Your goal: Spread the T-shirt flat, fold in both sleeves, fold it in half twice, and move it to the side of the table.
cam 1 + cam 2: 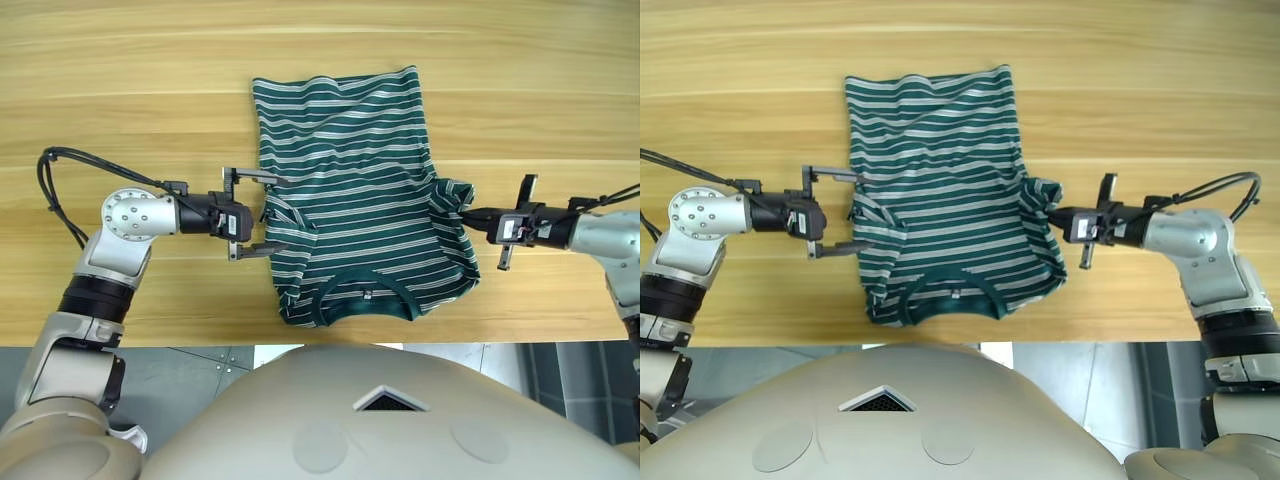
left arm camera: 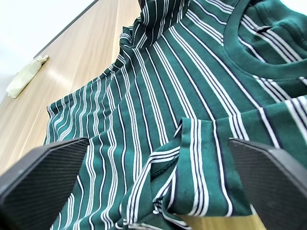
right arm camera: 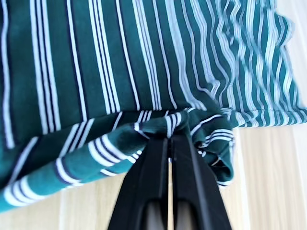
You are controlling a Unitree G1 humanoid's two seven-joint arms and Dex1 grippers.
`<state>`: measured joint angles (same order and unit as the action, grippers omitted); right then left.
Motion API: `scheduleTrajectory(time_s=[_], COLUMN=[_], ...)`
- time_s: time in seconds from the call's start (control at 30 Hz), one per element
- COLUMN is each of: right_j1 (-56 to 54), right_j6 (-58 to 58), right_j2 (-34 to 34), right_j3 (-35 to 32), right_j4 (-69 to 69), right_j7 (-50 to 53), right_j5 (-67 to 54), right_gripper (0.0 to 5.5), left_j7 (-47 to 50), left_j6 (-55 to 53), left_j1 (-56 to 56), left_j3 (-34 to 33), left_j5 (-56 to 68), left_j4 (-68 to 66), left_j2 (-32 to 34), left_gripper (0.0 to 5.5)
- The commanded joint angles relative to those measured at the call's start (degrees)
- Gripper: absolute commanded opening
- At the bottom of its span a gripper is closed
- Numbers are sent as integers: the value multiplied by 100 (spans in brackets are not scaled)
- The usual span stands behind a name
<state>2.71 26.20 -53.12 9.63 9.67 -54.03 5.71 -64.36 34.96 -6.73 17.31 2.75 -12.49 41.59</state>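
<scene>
Lying by the front edge of the wooden bench (image 1: 120,90), the dark green white-striped T-shirt (image 1: 350,170) has its right sleeve (image 1: 452,195) pinched by the closed right end effector (image 1: 472,213). The left end effector (image 1: 274,213) gapes around the left sleeve (image 1: 292,222). Closing too shallowly could miss the cloth, and uneven pulls might bunch the body.

green striped t-shirt (image 1: 350,180) lies on wooden table (image 1: 120,80).

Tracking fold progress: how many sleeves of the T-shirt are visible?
2: left sleeve lies between the open jaws of the left gripper; right sleeve is pinched by the right gripper.
</scene>
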Motion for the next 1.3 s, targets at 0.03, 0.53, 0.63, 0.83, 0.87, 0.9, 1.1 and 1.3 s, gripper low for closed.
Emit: scheduleTrajectory(time_s=[0.03,0.53,0.63,0.83,0.87,0.9,1.1,1.3], right_j1=[-126,185,129,-112,-142,-181,-565,-1026], right_j6=[-66,-302,-365,-375,-366,-370,-378,-388], right_j2=[-101,-460,-405,-229,-202,-167,123,447], right_j3=[-105,-729,-593,2,94,183,712,1069], right_j4=[144,-816,-1107,-1321,-1358,-1390,-1232,-889], right_j7=[129,142,46,-250,-306,-363,-612,-729], right_j5=[175,102,75,196,196,193,356,462], right_gripper=[2,2,2,2,2,2,2,2], left_j7=[36,27,27,31,29,28,20,17], left_j6=[50,51,55,66,68,68,67,49], left_j1=[-59,-8,-7,-16,-19,-21,-56,-64], left_j3=[10,33,34,43,46,47,60,79], left_j5=[-93,-85,-81,-83,-83,-83,-87,-96], left_j4=[-24,48,47,43,40,39,18,40], left_j2=[16,27,27,13,10,8,-8,-33], left_gripper=[540,540,540,540,540,540,540,540])
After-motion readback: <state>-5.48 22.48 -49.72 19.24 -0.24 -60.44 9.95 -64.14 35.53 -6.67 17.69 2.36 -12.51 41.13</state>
